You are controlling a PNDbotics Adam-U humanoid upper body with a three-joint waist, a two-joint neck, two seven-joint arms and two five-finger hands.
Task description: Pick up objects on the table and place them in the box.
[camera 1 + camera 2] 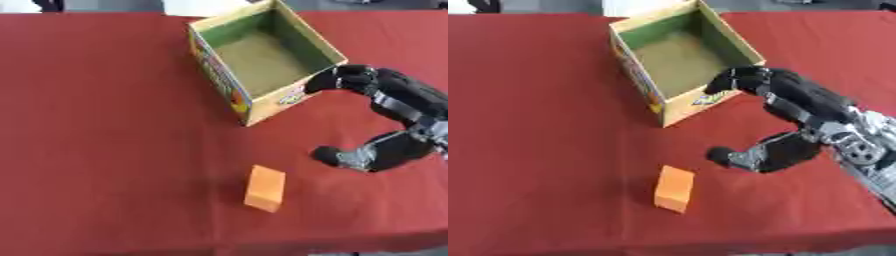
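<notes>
Block first: your one visible target is orange and lies on the red table, near the front edge and well apart from the box, with nothing touching it. It looks tipped a little off square to you, long faces on the sides, which I judge leaves those faces free for a thumb-and-fingers pinch from above. Your right hand hangs to the right of the block and holds nothing: thumb stuck out low toward the block, fingers curved high by the box's near corner, so the span between them is wide open (a ready-to-grasp shape, as I read it). It sits between block and box, probably because that spot serves both the reach down and the carry back. The box stands open-topped, turned at an angle, and I can see nothing inside it, so any drop over the rim should land cleanly. To my eye the pick has not begun; you'd need to bring the hand left and down over the block. Your left hand shows in neither view.
</notes>
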